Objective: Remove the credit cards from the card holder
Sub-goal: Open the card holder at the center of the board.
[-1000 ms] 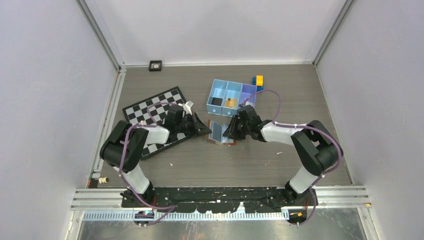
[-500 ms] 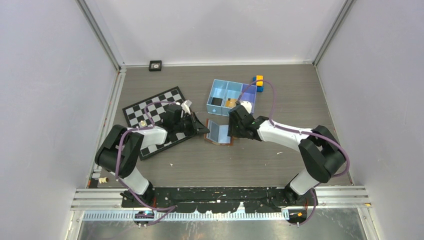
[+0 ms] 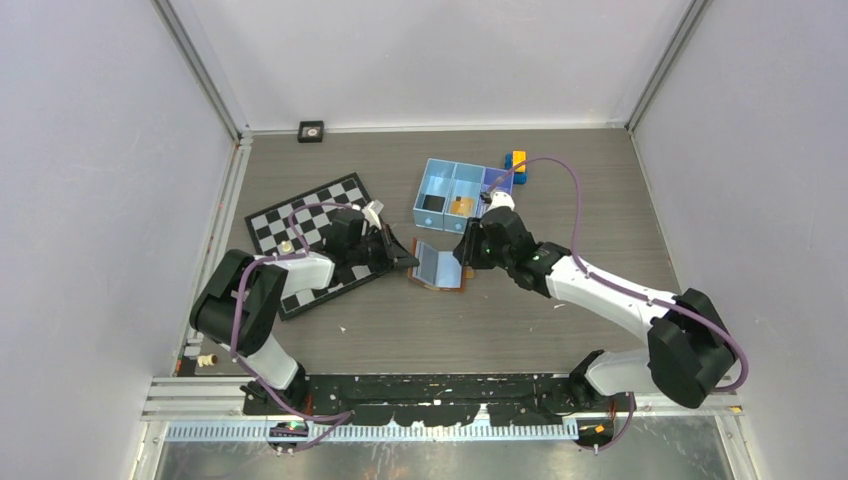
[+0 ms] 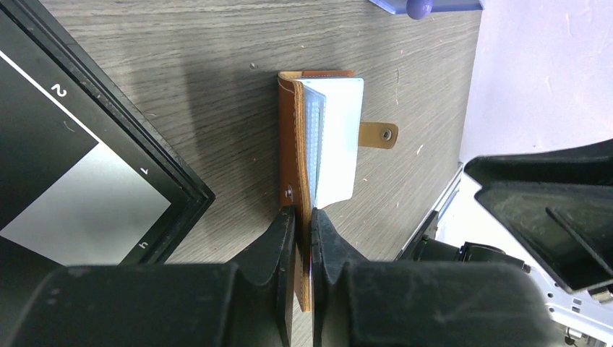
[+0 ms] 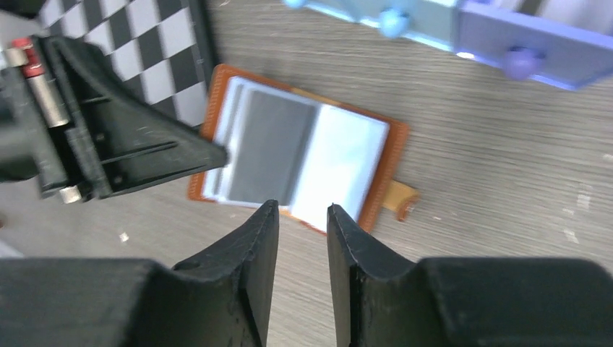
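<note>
Grey wood table [image 3: 560, 200] carries the card holder [image 3: 438, 265], which lies open in the middle between both arms, with the cards [image 5: 271, 155] still inside. Left fingers [image 4: 282, 238] pinch its brown cover. Right fingers [image 5: 253, 238] stand slightly apart, holding nothing, just beside its edge. Better to lower them on one card's free edge, close gently and slide it out flat.

Digit "2" on chessboard [image 4: 69, 182] border
</note>
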`<control>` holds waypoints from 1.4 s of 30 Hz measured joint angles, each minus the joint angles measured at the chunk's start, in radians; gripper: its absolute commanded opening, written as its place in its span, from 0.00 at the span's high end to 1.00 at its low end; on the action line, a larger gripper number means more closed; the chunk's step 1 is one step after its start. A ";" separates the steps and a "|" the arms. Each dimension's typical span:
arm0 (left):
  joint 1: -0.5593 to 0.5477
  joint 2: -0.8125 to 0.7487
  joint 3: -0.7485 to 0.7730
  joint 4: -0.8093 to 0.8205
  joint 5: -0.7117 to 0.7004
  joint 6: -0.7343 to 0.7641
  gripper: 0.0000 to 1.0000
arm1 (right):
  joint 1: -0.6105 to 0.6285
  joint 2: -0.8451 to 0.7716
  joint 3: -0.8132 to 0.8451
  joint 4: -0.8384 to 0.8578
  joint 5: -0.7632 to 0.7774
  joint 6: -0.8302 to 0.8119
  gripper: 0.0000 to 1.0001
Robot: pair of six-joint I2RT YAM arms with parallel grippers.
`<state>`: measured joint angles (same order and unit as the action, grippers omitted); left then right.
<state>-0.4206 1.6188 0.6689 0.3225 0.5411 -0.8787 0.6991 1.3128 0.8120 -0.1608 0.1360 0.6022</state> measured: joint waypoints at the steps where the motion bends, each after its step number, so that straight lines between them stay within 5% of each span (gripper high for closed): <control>1: 0.000 0.000 0.000 0.000 0.001 0.000 0.98 | 0.000 0.006 -0.002 0.021 -0.033 -0.005 0.76; 4: 0.000 0.000 0.000 0.000 0.002 -0.002 0.98 | 0.000 0.040 -0.002 0.077 -0.133 -0.012 0.93; 7: 0.000 0.000 0.000 0.000 0.002 -0.003 0.98 | 0.000 0.100 -0.001 0.122 -0.206 -0.008 1.00; 16: 0.000 0.000 0.000 0.001 0.003 -0.003 0.98 | -0.009 0.357 0.079 0.078 -0.243 0.019 0.99; 29: 0.000 -0.005 0.000 -0.001 0.002 -0.001 0.97 | -0.142 0.388 0.062 0.080 -0.304 0.127 0.99; 42: 0.000 -0.005 0.000 0.002 0.013 -0.002 0.70 | -0.138 0.404 0.061 0.105 -0.344 0.145 1.00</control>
<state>-0.4206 1.6138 0.6689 0.3241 0.5545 -0.8810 0.5610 1.7172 0.8730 -0.0559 -0.2085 0.7475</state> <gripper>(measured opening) 0.251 0.019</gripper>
